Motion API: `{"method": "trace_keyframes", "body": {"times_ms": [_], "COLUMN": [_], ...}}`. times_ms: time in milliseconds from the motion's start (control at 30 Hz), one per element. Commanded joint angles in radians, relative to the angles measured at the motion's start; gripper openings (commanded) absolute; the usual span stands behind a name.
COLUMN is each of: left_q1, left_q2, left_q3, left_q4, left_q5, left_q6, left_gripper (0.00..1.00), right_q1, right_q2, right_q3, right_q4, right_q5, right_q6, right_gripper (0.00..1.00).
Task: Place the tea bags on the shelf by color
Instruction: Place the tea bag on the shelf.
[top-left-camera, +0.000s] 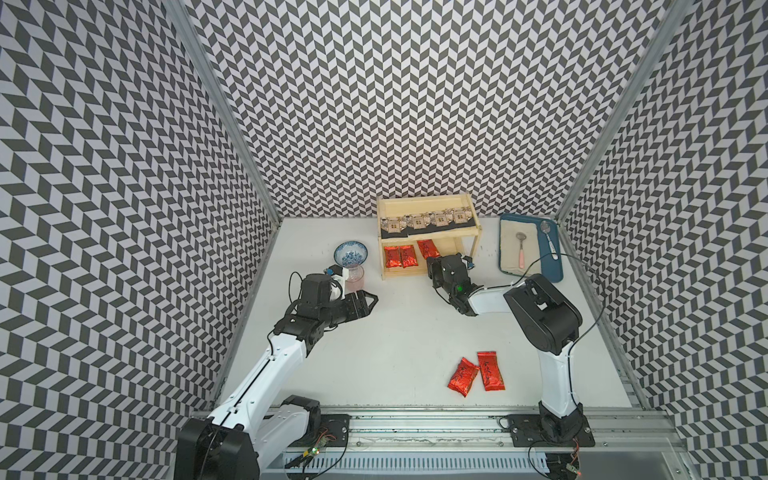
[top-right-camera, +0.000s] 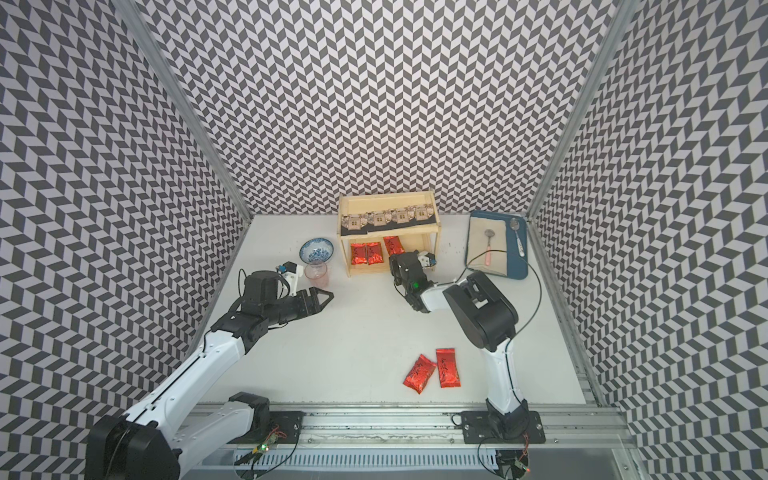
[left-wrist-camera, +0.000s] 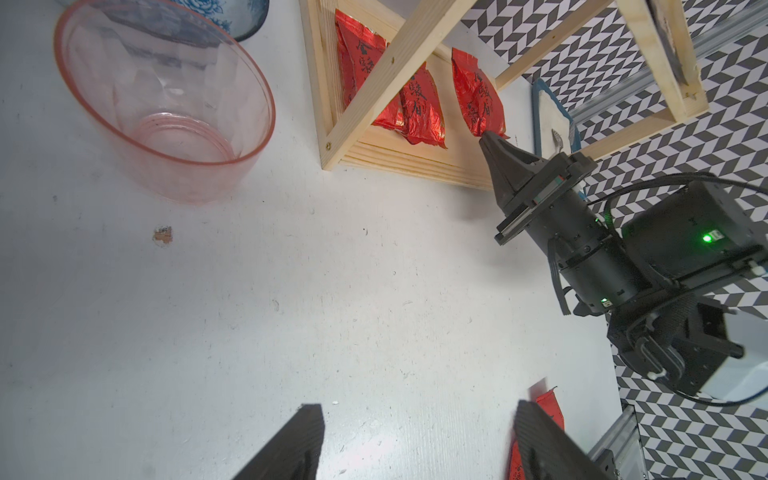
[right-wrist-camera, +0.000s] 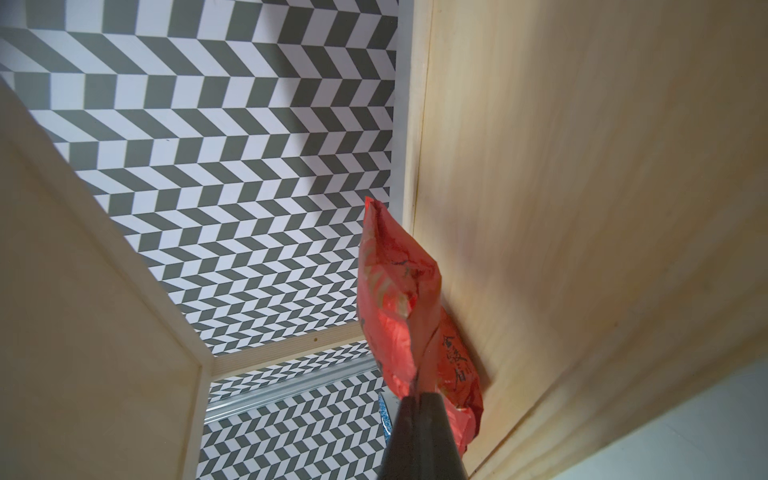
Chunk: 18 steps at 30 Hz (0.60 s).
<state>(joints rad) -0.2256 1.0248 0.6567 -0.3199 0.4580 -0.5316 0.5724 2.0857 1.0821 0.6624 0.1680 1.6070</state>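
**Two-tier shelf** (top-left-camera: 419, 206) of pale wood, standing at the far edge of the bench (top-left-camera: 395, 332), against the patterned back wall.

**Upper tier:** four black tea bags (top-left-camera: 417, 221) with a beige house print, laid in one row along the front rail, neighbours touching or overlapping.

**Lower tier:** two red tea bags (top-left-camera: 391, 257) side by side at the left end. A third red tea bag (top-left-camera: 428, 248) lies just beside them, turned at an angle. Its near end is pinched between the clenched jaws of the right end effector (right-wrist-camera: 417, 401). In the right wrist view this pouch (right-wrist-camera: 399, 299) lies against the lower board with its far end raised off the wood. In the left wrist view the tip of the same end effector (left-wrist-camera: 489, 141) reaches just over the lower tier's front rim.

**Front of bench:** two loose red tea bags (top-left-camera: 462, 377) just beside each other, near the right arm's base and well apart from the shelf.

**Left end effector** (top-left-camera: 371, 303): released, with its fingers (left-wrist-camera: 299, 440) spread and nothing between them, poised over bare bench to the left of the shelf.

**Surroundings:**
- A pink glass cup (top-left-camera: 356, 279) stands near the left end effector.
- A blue-and-white bowl (top-left-camera: 351, 252) stands just behind the cup.
- A blue tray (top-left-camera: 555, 270) to the right of the shelf holds a pale mat and two spoons (top-left-camera: 521, 249)
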Motion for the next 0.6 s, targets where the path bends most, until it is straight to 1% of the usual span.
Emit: {"method": "trace_keyframes", "body": {"times_ms": [0,400,567], "left_q1": [0.006,0.005,0.004], "left_q2": [-0.001,0.011,0.016], "left_q3": [0.026,0.018,0.017], "left_q4": [0.007,0.016,0.016], "left_q5": [0.011,0.026,0.025], "left_q6": [0.013,0.007,0.007], "left_gripper": [0.77,0.77,0.77], "right_q1": [-0.003,0.001,0.007], "right_q2": [0.035,0.086,0.099], "right_q3": [0.021,0.053,0.066], "right_q4": [0.031,0.043,0.053], "right_q5": [-0.003,-0.03,-0.046], "right_q6": [0.016,0.038,0.051], "right_gripper": [0.0,0.01,0.03]}}
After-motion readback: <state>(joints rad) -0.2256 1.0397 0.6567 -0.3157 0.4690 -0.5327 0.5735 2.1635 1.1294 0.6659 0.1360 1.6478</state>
